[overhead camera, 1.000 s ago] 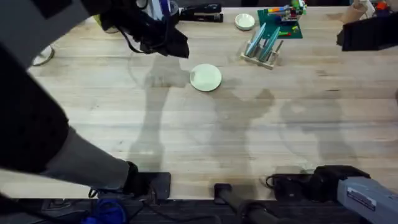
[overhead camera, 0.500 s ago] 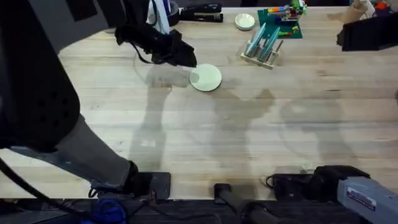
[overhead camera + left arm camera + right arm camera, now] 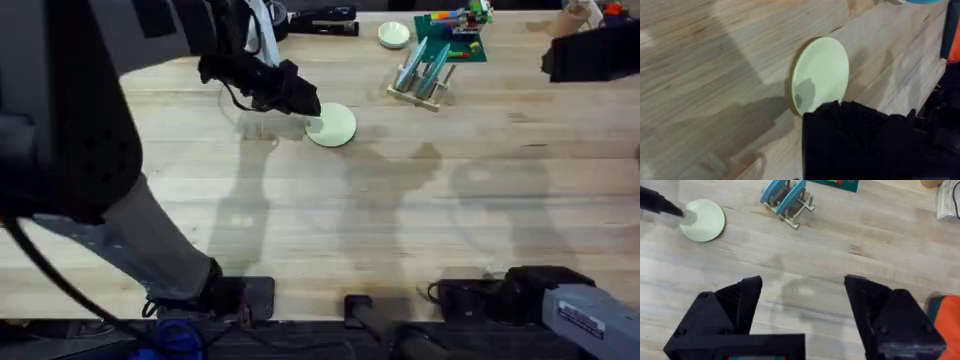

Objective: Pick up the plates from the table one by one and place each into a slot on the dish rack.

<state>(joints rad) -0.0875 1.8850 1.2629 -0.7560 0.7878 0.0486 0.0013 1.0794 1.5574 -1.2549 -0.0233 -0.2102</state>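
Overhead: left gripper [image 3: 303,103] at the left edge of the cream plate [image 3: 332,125], far centre of the table [image 3: 400,220]; its finger spacing cannot be told. Dish rack [image 3: 424,72] holds teal plates [image 3: 416,66]. Right wrist: right gripper [image 3: 802,302] fingers apart, empty.

A pale cream-yellow plate [image 3: 332,125] on a light wooden bench [image 3: 400,210] with visible grain. Teal plates [image 3: 422,66] stand in a light-wood dish rack [image 3: 432,91]. Black left end effector [image 3: 303,103].
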